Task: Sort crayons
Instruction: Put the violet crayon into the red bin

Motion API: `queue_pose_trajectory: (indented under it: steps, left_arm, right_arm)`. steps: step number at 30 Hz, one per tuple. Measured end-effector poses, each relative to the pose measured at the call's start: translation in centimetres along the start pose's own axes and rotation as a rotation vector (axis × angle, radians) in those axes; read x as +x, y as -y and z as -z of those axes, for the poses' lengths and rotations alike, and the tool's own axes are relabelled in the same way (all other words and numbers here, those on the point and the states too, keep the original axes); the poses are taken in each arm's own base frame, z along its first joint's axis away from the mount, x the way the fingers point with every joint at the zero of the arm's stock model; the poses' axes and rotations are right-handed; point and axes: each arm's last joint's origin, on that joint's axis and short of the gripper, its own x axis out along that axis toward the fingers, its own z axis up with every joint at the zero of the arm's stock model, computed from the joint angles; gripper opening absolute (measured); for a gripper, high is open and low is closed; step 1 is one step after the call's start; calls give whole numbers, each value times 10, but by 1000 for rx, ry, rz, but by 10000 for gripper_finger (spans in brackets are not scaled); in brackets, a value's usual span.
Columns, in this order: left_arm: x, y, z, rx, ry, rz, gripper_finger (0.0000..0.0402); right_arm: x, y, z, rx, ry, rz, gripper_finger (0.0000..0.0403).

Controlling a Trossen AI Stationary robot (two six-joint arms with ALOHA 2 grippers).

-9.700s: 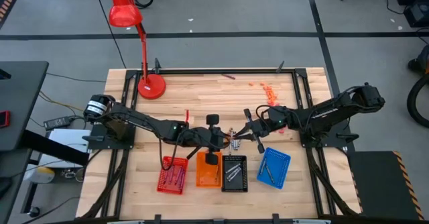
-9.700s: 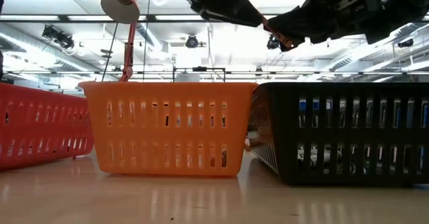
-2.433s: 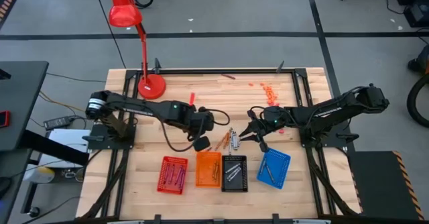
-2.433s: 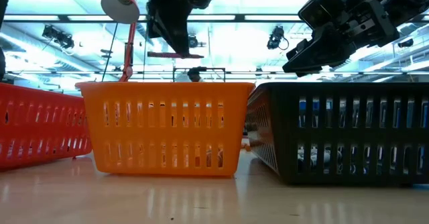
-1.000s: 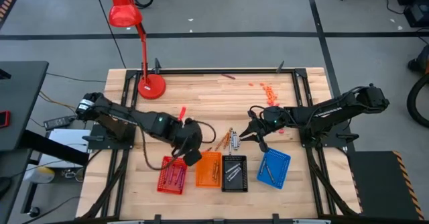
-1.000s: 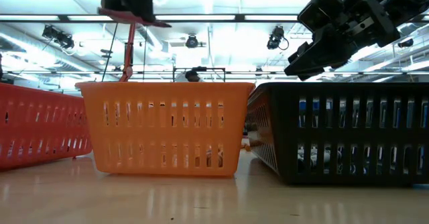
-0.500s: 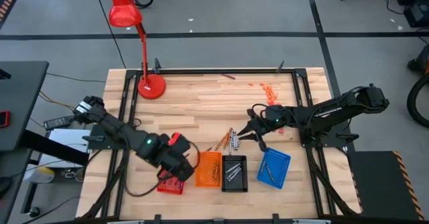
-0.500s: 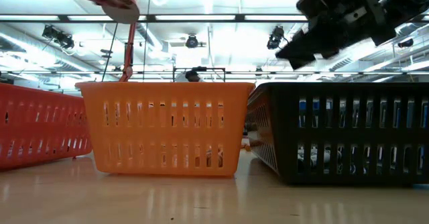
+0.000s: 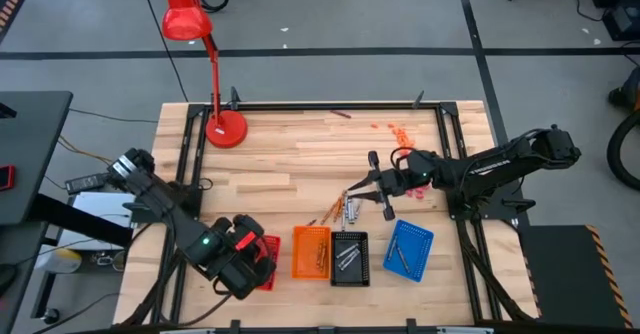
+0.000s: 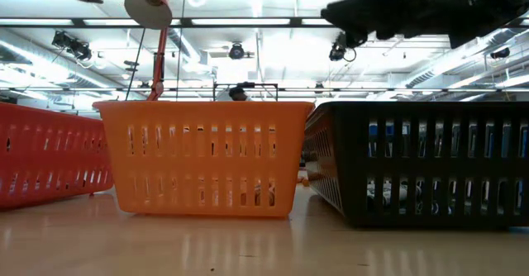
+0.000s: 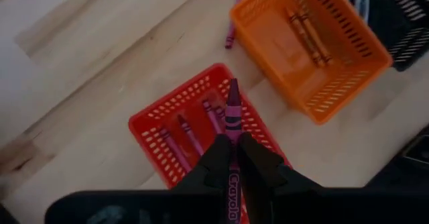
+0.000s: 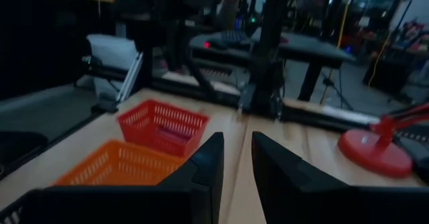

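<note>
My left gripper [image 11: 234, 158] is above the red tray [image 11: 175, 108] at the table's near left, shut on a maroon crayon [image 11: 233, 106]. In the high view the arm [image 9: 232, 254] covers most of that tray. Several maroon crayons [image 11: 188, 133] lie in the red tray, and orange ones [image 11: 305, 33] lie in the orange tray [image 9: 311, 252]. A loose heap of crayons [image 9: 341, 211] lies on the table behind the trays. My right gripper [image 9: 352, 191] hovers over that heap, open with nothing between its fingers [image 12: 201, 167]. My left gripper pinches the maroon crayon's wrapped shaft [image 11: 232, 143] between its two fingers. The crayon lies along the fingers, and its pointed end [image 11: 233, 88] sticks out past the fingertips. The fingers slant down from above. The crayon hangs clear over the red tray.
The black tray [image 9: 349, 257] and blue tray [image 9: 408, 249] stand in the row to the right of the orange one. A red desk lamp [image 9: 224, 126] stands at the far left. Small orange bits [image 9: 400, 132] lie at the far right. One crayon [image 11: 231, 33] lies beside the orange tray.
My left gripper has carried the maroon crayon toward the table's near left, from beside the orange tray to over the red tray. My right gripper has stayed nearly level and reached a little toward the table's left, over the crayon heap.
</note>
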Motion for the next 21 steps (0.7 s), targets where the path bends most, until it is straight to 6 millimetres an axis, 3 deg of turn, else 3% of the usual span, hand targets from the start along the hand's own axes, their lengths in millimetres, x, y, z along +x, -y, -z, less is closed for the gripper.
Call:
queue_pose_trajectory:
  steps: [21]
  left_arm:
    - [56, 20, 24, -37, 0, -205, 25]
  right_arm:
    - [0, 1, -3, -8, 35, 7, 82]
